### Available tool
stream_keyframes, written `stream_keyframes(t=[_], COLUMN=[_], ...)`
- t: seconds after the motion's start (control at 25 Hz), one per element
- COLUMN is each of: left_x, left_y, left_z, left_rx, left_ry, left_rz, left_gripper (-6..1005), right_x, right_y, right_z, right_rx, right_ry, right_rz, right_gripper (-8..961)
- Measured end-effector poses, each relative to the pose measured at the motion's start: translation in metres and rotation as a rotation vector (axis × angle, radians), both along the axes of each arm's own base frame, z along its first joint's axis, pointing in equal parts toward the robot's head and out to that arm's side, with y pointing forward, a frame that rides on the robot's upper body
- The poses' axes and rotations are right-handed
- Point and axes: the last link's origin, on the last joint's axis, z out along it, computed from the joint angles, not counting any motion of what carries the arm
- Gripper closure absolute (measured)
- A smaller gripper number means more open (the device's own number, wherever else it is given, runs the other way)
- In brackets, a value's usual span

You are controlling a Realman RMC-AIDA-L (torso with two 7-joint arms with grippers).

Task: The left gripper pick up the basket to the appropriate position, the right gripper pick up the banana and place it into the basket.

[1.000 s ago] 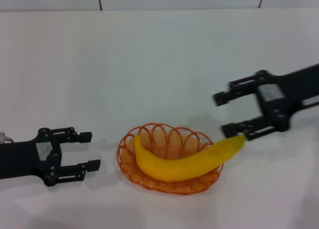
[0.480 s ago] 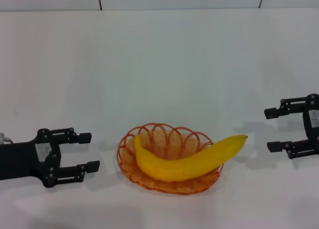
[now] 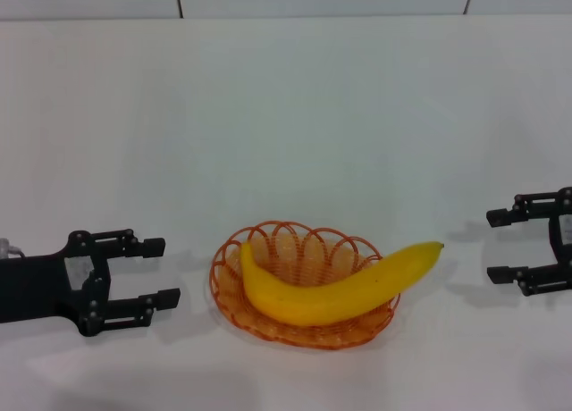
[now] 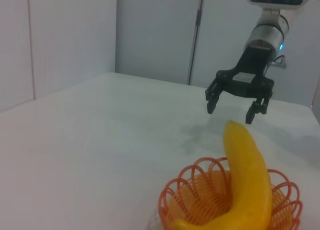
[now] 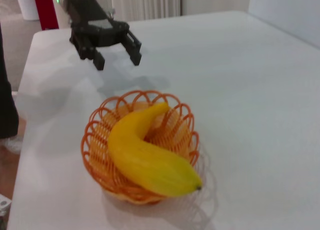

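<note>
The orange wire basket [image 3: 277, 241] [image 4: 200, 190] [image 5: 95, 145] rests on the white table near its front edge. A yellow banana [image 3: 335, 290] [image 4: 247, 175] [image 5: 145, 155] lies in it, its tip sticking out over the right rim. My left gripper [image 3: 161, 271] [image 5: 114, 54] stands open just left of the basket, touching nothing. Off to the right, my right gripper [image 3: 499, 246] [image 4: 234, 104] is open and empty, well clear of the banana's tip.
The white table [image 3: 286, 116] stretches back to a wall with dark seams. In the right wrist view a red post [image 5: 45, 7] stands beyond the table's far edge, past my left arm.
My right gripper has drawn back to the right, away from the banana's tip. Banana, basket and left gripper have stayed where they were.
</note>
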Motion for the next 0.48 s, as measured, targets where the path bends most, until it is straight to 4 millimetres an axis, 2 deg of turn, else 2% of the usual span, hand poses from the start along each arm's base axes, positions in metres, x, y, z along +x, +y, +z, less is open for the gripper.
stream_keyframes(t=[0.48], left_x=[0.0010], left_y=[-0.0034], left_z=[0.0018], left_rx=[0.065], left_ry=[-0.019], left_rz=[-0.076], left_gripper=[292], right_x=[0.0014], right_y=[-0.0018], right_z=[-0.0017], right_rx=[-0.009], right_ry=[-0.002], right_rz=[-0.014], right_gripper=[204])
